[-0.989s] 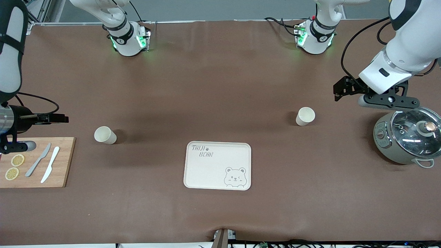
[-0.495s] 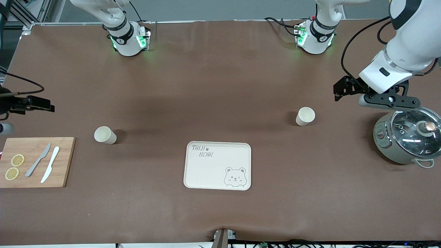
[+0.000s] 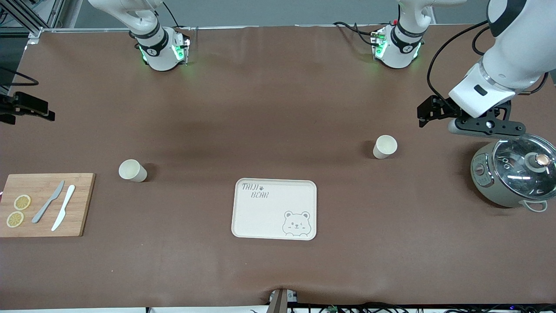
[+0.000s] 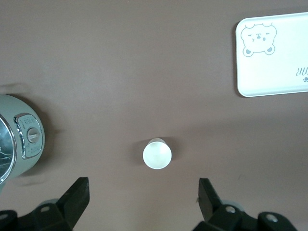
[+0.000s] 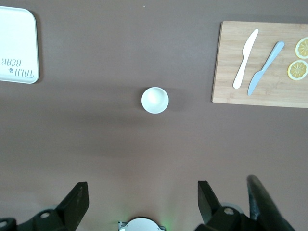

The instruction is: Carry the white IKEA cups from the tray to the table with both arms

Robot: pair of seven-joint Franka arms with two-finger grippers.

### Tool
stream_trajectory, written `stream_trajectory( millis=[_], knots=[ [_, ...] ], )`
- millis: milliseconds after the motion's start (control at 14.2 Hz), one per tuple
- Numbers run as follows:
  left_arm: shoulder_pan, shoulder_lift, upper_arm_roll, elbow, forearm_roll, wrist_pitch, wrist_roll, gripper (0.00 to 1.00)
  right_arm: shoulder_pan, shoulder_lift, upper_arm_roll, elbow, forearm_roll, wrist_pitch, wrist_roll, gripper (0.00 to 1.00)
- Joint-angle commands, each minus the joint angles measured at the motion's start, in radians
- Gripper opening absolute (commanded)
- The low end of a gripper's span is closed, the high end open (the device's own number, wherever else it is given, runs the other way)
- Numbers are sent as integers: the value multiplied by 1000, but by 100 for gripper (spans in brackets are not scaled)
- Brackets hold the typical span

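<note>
Two small cream-white cups stand upright on the brown table. One cup (image 3: 132, 170) is toward the right arm's end and shows in the right wrist view (image 5: 155, 100). The other cup (image 3: 385, 146) is toward the left arm's end and shows in the left wrist view (image 4: 157, 154). My left gripper (image 3: 425, 114) hangs open and empty over bare table between that cup and the pot; its jaws are wide apart in its wrist view (image 4: 143, 198). My right gripper (image 3: 43, 113) is at the view's edge, open and empty (image 5: 143, 199), high over the table.
A cream bear-print tray (image 3: 274, 208) lies between the cups, nearer the front camera. A wooden board (image 3: 45, 204) with two knives and lemon slices lies at the right arm's end. A grey pot (image 3: 514, 176) with a glass lid stands at the left arm's end.
My right gripper has risen from above the cutting board and moved toward the robots' side, nearly out of the front view. My left gripper has shifted slightly. The cups have not moved.
</note>
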Motion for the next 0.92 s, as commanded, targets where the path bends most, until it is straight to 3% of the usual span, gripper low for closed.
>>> stream_trajectory(
  millis=[0,353,565,848],
  knots=[
    [-5,10,-4,20,12,-1,-20,100,-19,-87,22,-97,-16,20,0,100],
    [-4,24,-4,20,9,14,-23,100,-22,-210,19,-233,-21,82,32,100],
    [-5,24,-4,20,10,16,-25,100,-25,-213,22,-233,-24,65,156,100],
    [-16,22,-4,20,10,16,-46,100,-22,-207,25,-236,-32,74,153,100]
  ],
)
